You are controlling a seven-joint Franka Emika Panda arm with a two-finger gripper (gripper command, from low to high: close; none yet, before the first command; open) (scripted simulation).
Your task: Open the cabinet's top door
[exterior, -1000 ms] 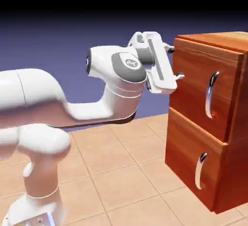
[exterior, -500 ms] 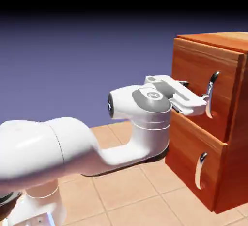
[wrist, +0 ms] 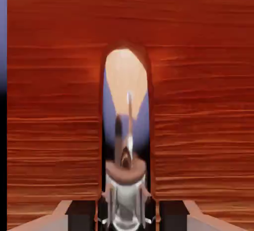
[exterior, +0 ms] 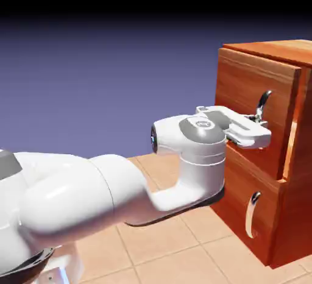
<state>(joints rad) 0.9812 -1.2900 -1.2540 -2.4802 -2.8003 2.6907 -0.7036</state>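
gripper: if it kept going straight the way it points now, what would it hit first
Most likely the top door, whose wood fills most of the hand view ahead. The gripper already has the door's curved silver handle between its fingertips; how near the panel is behind it is hard to judge.

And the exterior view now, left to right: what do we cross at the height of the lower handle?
Robot arm → tiled floor → the lower door's curved silver handle → cabinet's side.

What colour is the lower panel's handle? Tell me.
Silver, with a dark upper end; the exterior view shows it best.
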